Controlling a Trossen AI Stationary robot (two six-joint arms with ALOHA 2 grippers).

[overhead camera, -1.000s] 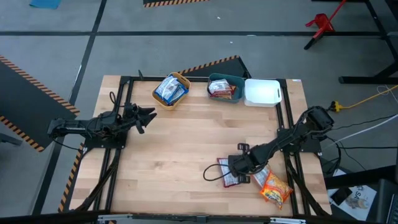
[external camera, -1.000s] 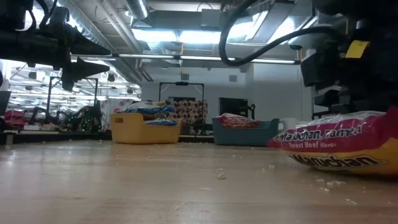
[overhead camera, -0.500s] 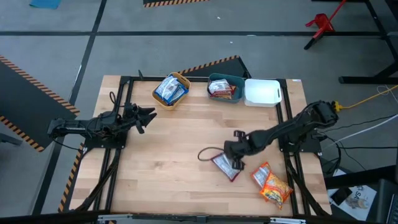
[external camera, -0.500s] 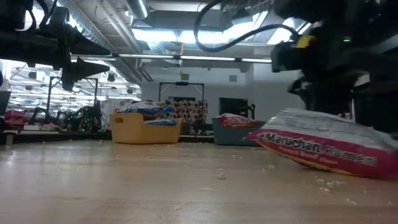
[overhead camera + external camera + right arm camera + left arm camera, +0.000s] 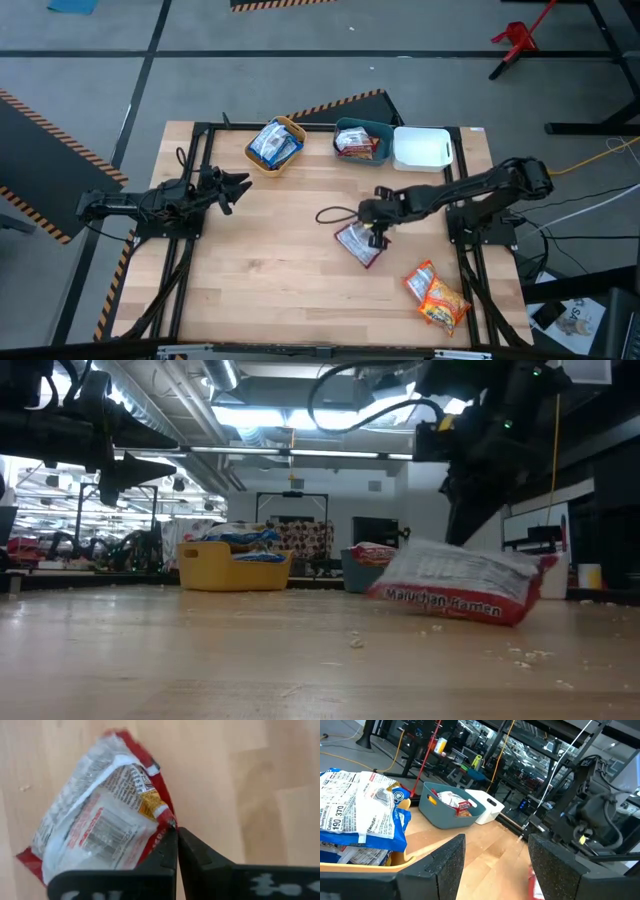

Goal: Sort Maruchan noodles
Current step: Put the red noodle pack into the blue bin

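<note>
A dark red Maruchan packet [image 5: 357,244] rests on the wood in my right gripper [image 5: 377,232], which is shut on it over the middle-right of the table. The low view shows this packet [image 5: 455,586] tilted under the arm. An orange-yellow packet [image 5: 437,293] lies flat near the table's near right corner. Blue-and-white packets [image 5: 273,145] lie in the yellow bin [image 5: 293,129]. Dark red packets [image 5: 356,144] lie in the teal bin [image 5: 380,129]. My left gripper [image 5: 240,184] hangs open over the table's left side, touching nothing. My right gripper [image 5: 176,838] pinches the dark red packet by its red sealed edge [image 5: 168,821], between the two fingertips [image 5: 169,851]. The fingers come from above, slanting in from the table's right. The packet is tilted below them, with its lower edge still on the wood.
Yellow, teal and white bins [image 5: 422,148] stand in a row along the far edge. The left wrist view shows the yellow bin [image 5: 395,861] close by and the teal bin [image 5: 447,812] beyond it. Bare wood [image 5: 280,250] fills the table's middle and near left.
My right gripper has moved up and toward the far edge, from beside the orange-yellow packet near the near right corner. The dark red packet has been dragged along the table with it and is now tilted. The orange-yellow packet has stayed where it lay.
</note>
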